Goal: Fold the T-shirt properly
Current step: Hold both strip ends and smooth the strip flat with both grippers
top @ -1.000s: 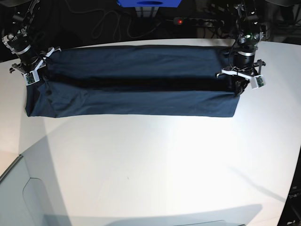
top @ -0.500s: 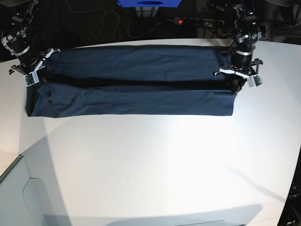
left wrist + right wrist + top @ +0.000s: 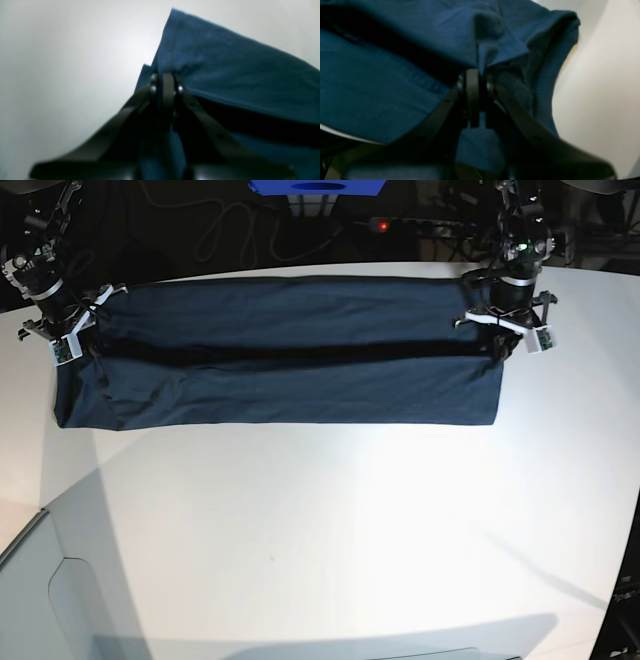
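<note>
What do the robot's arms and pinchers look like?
Both arms are black with silvery rings. The left gripper and right gripper have thin black fingers with little shiny screws. White brackets carrying small green boards sit by each wrist. The wrist views are blurry.

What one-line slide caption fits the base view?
Both grippers, left gripper and right gripper, pinch opposite ends of the navy T-shirt, stretched across the white table mid-fold.
</note>
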